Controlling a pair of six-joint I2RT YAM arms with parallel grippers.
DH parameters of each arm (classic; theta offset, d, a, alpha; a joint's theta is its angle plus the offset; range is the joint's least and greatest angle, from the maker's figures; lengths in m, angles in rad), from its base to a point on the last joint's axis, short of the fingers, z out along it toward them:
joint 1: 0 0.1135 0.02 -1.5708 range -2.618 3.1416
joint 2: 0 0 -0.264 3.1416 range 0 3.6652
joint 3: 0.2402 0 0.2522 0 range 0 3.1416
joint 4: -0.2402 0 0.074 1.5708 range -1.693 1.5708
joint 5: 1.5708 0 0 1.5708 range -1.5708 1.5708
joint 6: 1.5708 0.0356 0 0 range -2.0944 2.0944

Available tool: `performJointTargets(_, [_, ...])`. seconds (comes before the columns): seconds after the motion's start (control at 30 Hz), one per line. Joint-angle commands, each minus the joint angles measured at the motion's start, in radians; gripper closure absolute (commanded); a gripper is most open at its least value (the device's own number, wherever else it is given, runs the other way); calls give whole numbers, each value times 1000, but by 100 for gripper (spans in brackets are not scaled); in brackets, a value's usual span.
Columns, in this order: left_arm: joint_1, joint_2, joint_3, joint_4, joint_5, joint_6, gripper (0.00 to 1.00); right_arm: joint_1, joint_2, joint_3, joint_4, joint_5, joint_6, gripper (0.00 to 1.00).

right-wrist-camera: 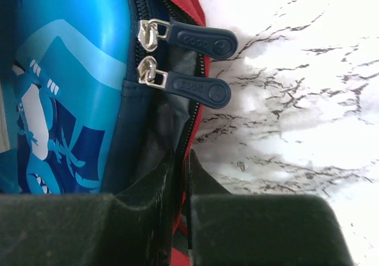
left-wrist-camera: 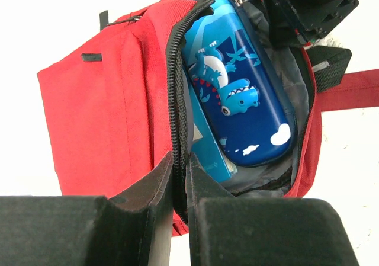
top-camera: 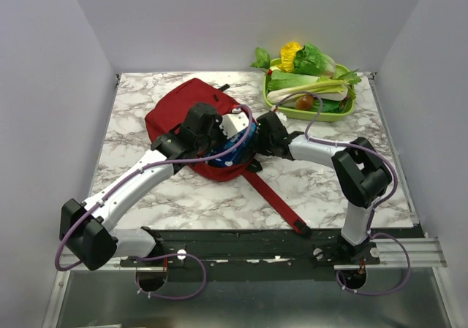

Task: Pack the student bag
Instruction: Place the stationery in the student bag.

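At the top view's centre lies the bag (top-camera: pixel 172 112), left gripper (left-wrist-camera: pixel 180 170) pinched on its zip edge and right gripper (right-wrist-camera: pixel 181 162) clamped on the opposite rim, apparently to spread the mouth around the pencil case (left-wrist-camera: pixel 243 94)

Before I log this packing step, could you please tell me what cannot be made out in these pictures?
Top view: the opening of the student bag, mostly hidden under the left arm and right arm.
Left wrist view: a light-blue flat item, mostly covered by the pencil case; kind unclear.
Right wrist view: the pencil case's print, cut off at the left edge.
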Motion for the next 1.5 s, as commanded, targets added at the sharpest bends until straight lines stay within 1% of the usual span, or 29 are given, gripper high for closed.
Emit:
performJointTargets(0.0, [2,-33,-19,-7,-2,-6,80,8,-148,-59,33,80,-61,84])
performJointTargets(0.03, [2,-34,-21,-8,0,-6,80,16,-180,-91,33,93,-74,84])
performJointTargets(0.07, [2,-34,-21,-7,-2,-6,80,27,-255,-105,32,111,-94,84])
performJointTargets(0.13, [2,-36,-23,-7,-5,-4,80,94,-320,-136,38,247,-162,85])
performJointTargets(0.17, [2,-34,-23,-7,-5,-4,80,120,-346,-169,50,294,-183,84])
performJointTargets(0.2, [2,-34,-21,-7,-3,-4,80,145,-366,-189,67,320,-220,81])
performJointTargets(0.27, [2,-34,-18,-7,-2,-9,80,136,-346,-229,61,323,-194,79])
performJointTargets(0.3, [2,-34,-16,-8,0,-10,80,119,-320,-234,41,288,-152,79])
performJointTargets(0.4, [2,-36,-15,-13,-2,-18,80,119,-312,-254,36,239,-118,79])
performJointTargets(0.47, [4,-36,-13,-16,-3,-18,80,116,-318,-259,35,256,-102,78])
performJointTargets(0.5, [4,-36,-13,-18,-3,-16,80,113,-312,-250,35,259,-104,71])
performJointTargets(0.57, [2,-39,-9,-19,-3,-18,80,99,-277,-224,-3,253,-90,49])
performJointTargets(0.6, [2,-38,-7,-19,-3,-19,80,93,-268,-217,-5,247,-88,42])
performJointTargets(0.67, [2,-41,-6,-22,-2,-21,80,91,-248,-199,-2,245,-81,38])
performJointTargets(0.7, [2,-42,-7,-22,-2,-21,80,93,-240,-194,4,236,-75,34])
performJointTargets(0.73, [2,-44,-7,-22,-2,-23,80,90,-234,-179,10,231,-70,33])
performJointTargets(0.87, [2,-47,-15,-22,1,-24,80,73,-190,-136,15,211,-50,35])
performJointTargets(0.9, [2,-50,-16,-22,1,-24,80,64,-174,-131,15,208,-39,38])
performJointTargets(1.0, [2,-51,-19,-24,3,-23,80,47,-129,-102,15,190,-30,44])
performJointTargets(1.27, [2,-57,-35,-19,0,-16,80,32,-61,-65,21,158,-18,56])
performJointTargets(1.3, [2,-57,-36,-19,1,-13,79,30,-59,-65,21,157,-21,60])
performJointTargets(1.37, [2,-59,-41,-18,3,-15,79,28,-53,-62,30,156,-21,64])
performJointTargets(1.4, [2,-59,-42,-18,8,-16,80,27,-53,-62,32,157,-24,69])
performJointTargets(1.47, [2,-61,-46,-19,9,-19,79,25,-53,-59,36,153,-27,73])
